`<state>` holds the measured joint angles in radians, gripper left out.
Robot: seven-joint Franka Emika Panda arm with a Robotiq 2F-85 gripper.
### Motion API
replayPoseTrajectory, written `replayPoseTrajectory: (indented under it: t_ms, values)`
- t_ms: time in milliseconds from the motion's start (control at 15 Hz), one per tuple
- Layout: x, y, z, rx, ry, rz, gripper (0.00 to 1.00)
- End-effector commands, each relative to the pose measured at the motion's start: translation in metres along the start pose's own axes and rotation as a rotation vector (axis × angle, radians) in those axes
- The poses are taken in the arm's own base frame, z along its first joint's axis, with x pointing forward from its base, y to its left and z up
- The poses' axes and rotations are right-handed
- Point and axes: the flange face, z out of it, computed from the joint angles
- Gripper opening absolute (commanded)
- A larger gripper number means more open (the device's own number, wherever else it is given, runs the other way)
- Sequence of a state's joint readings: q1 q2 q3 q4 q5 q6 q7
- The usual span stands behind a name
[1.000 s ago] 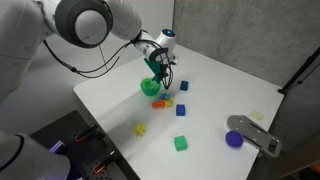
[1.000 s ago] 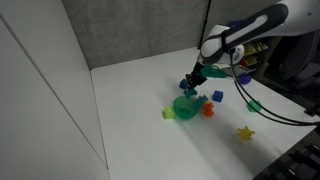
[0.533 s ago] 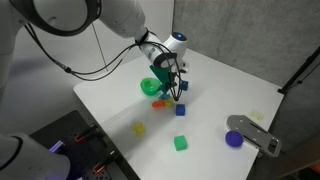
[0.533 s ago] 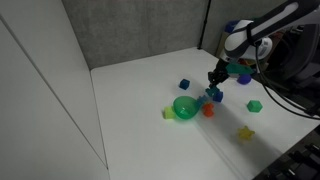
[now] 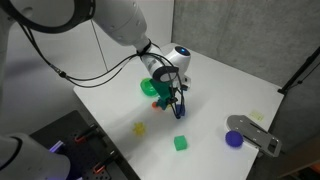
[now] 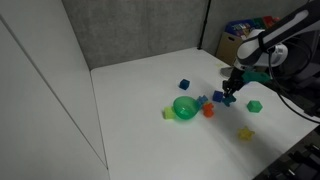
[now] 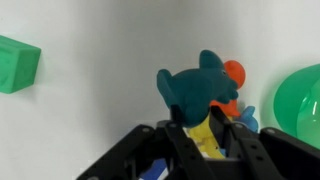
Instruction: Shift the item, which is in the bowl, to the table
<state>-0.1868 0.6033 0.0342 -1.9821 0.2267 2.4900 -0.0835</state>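
My gripper [image 7: 198, 120] is opening around the item [image 7: 195, 85], a dark blue-teal piece with a yellow part lower between the fingers. In both exterior views the gripper [image 5: 173, 101] [image 6: 229, 96] hangs low over the white table [image 5: 230, 85], beside the green bowl [image 5: 149, 87] [image 6: 185, 107] and no longer over it. The bowl's rim shows at the right edge of the wrist view [image 7: 303, 105]. I cannot tell whether the item touches the table.
Loose toys lie around: an orange piece [image 7: 234, 72] [image 6: 208, 110] and a light blue piece [image 7: 249, 118] next to the gripper, a green cube [image 5: 181, 143] [image 7: 18, 63], a yellow piece [image 5: 140, 128], a blue block [image 6: 184, 85], and a purple round piece [image 5: 234, 139] by a grey object [image 5: 255, 133].
My gripper has lifted the item out of the bowl and carried it sideways away from the bowl, down towards the table among the loose toys.
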Motion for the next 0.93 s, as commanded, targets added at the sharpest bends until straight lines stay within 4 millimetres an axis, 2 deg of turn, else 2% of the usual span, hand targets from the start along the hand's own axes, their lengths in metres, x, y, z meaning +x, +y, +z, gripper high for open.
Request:
replayPoseTrajectory:
  t_ms: [0, 267, 467, 867]
  values:
    - [-0.012, 0.003, -0.009, -0.016, -0.016, -0.029, 0.69]
    - [-0.016, -0.004, -0.034, -0.029, 0.01, -0.053, 0.99]
    - [-0.026, -0.016, -0.062, -0.034, 0.01, -0.104, 1.0]
    - [-0.061, -0.033, -0.12, -0.069, -0.033, -0.222, 1.0]
